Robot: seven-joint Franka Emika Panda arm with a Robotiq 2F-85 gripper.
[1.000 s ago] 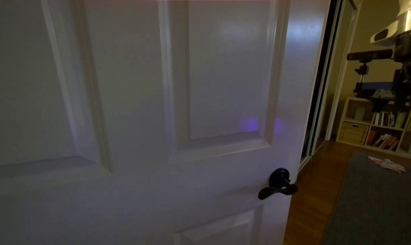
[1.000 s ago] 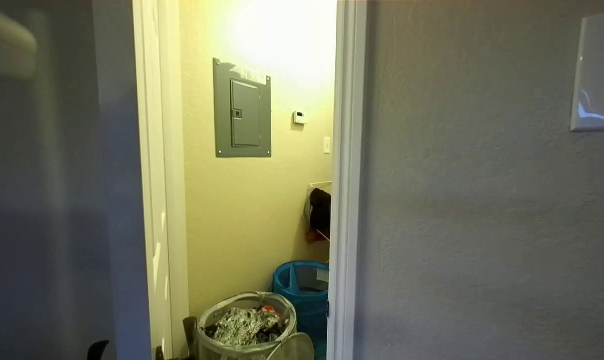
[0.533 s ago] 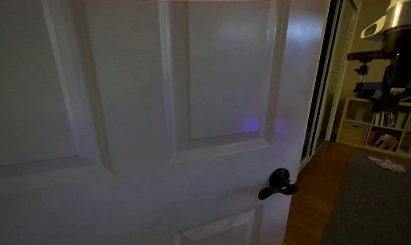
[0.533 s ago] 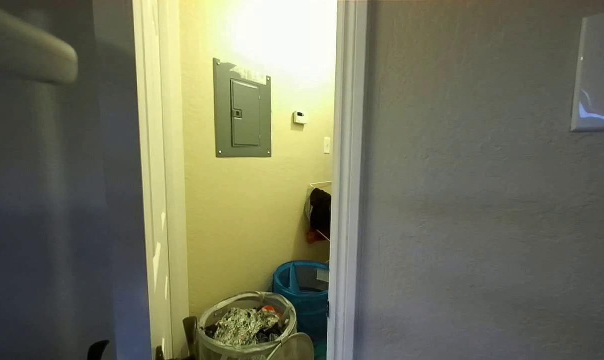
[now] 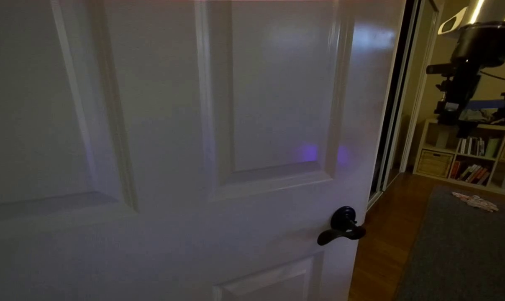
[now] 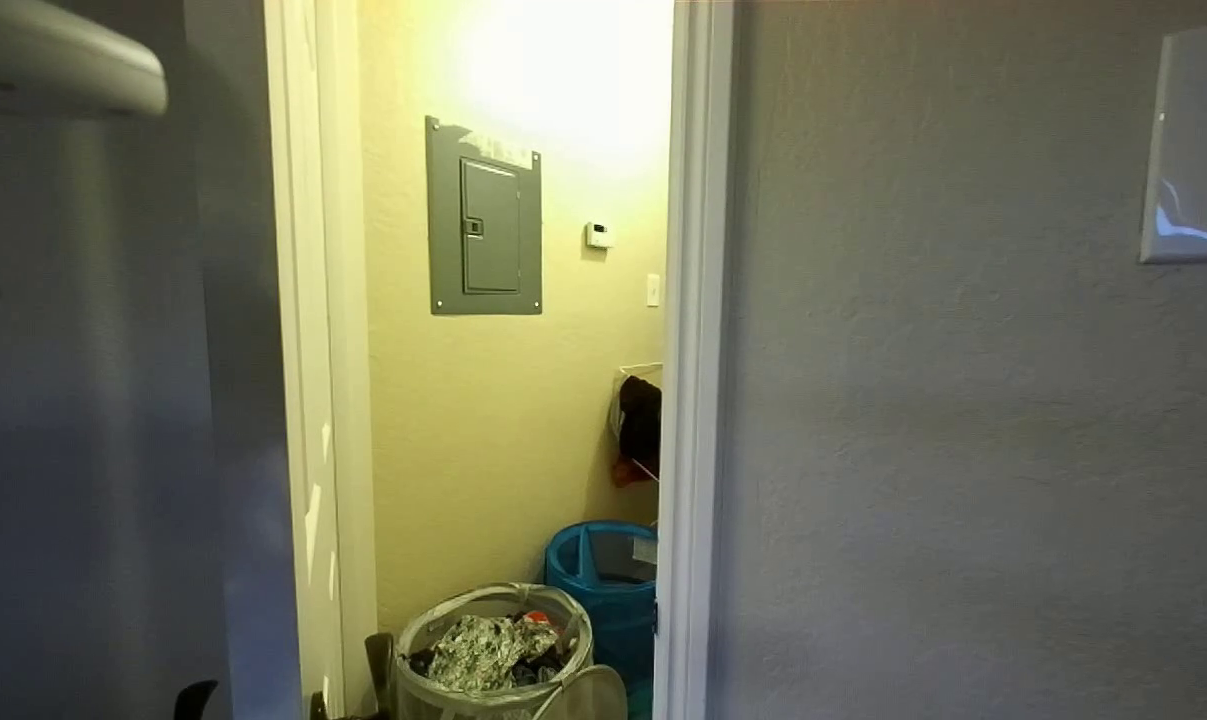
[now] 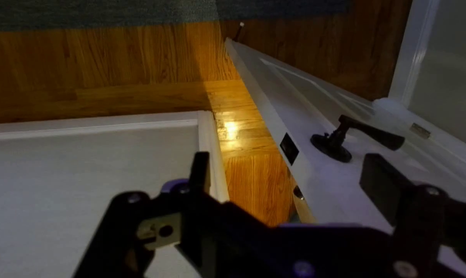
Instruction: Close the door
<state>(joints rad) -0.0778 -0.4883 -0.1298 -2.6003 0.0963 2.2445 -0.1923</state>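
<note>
While the white door (image 5: 173, 146) stands ajar, not meeting the frame (image 6: 698, 360), the empty hand (image 7: 288, 173), spread wide, seems at the approach step and next needs to push the door closed.

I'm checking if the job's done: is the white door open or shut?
Open: in an exterior view, a blue hamper shows through the gap between the door and the frame.

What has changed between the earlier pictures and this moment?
In an exterior view, the arm has moved left and slightly up, its lower end tilting further left. The gripper now stands open, gripping nothing; without an earlier wrist picture, whether it opened cannot be told. The door stays open, its lever handle and the blue basket where they were.
</note>
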